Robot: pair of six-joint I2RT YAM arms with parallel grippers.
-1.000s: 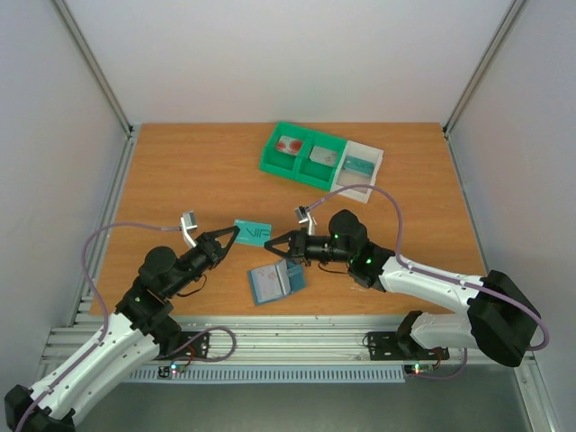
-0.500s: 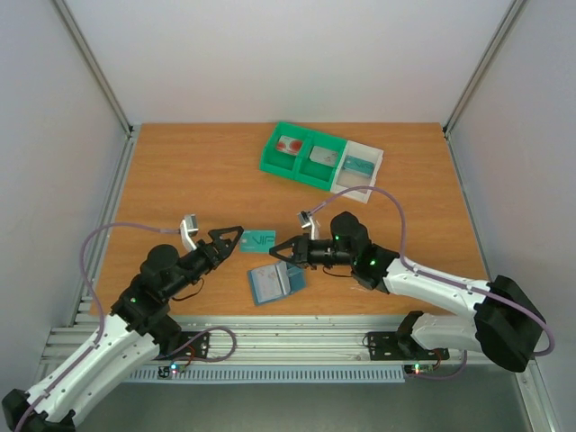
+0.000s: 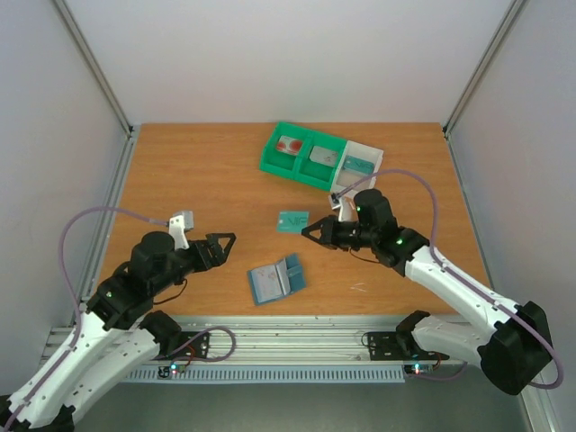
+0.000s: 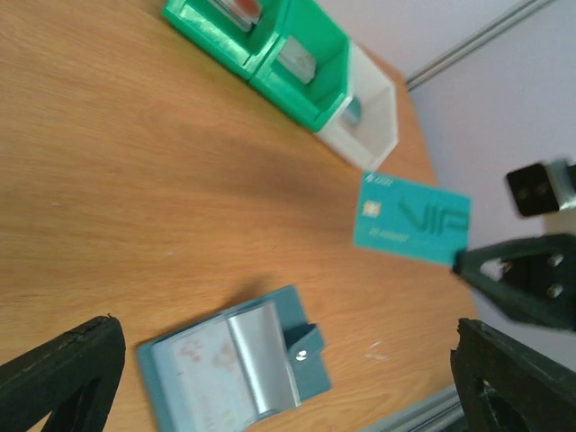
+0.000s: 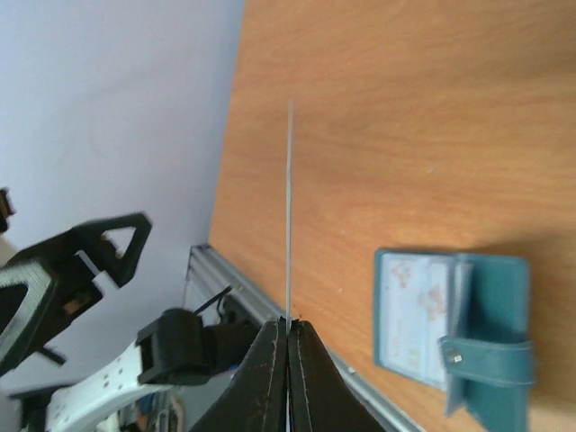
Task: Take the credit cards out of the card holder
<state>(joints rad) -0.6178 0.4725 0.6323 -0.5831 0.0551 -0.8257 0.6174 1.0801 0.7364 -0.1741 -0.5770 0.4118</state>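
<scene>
Green tray [image 4: 306, 94]: cut off by upper edge in left wrist view; contents largely hidden by walls.
Teal card [image 5: 289, 207]: seen edge-on in right wrist view, face hidden.
Left claw [image 4: 286, 335]: fingers cropped at lower corners.

Left end effector [image 3: 227, 249] wide open, right end effector [image 3: 305, 230] tight on the edge of the teal card [image 3: 293, 220]
</scene>
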